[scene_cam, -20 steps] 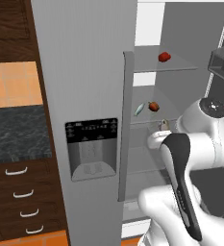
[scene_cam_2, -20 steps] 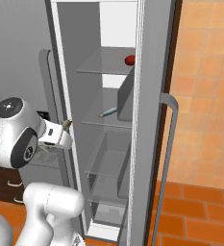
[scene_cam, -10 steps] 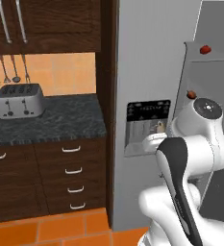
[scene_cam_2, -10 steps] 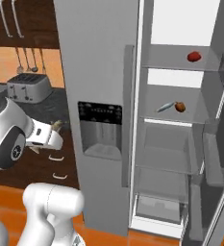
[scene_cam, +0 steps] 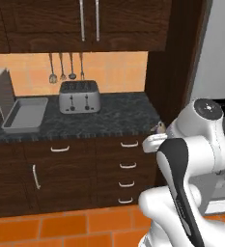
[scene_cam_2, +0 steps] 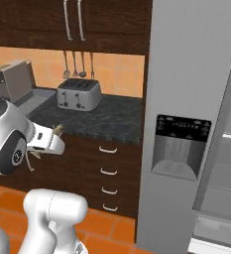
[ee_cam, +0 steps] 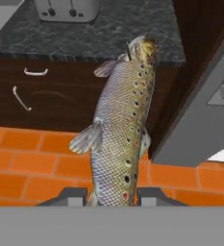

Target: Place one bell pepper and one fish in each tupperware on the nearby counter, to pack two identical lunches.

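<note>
the counter (scene_cam: 109,116) stretches along the wall, one tupperware (scene_cam: 25,115) just left of the toaster (scene_cam: 79,96). the gripper (ee_cam: 112,196) has its fingers clamped on the fish (ee_cam: 121,129), mid-carry; next it must reach over that container.

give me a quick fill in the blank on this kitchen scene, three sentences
1. The pincer is shut on a speckled ____.
2. The silver toaster stands on the dark ____.
3. Left of the toaster in the left base view lies a shallow grey ____.

Missing words: fish; counter; tupperware
</note>
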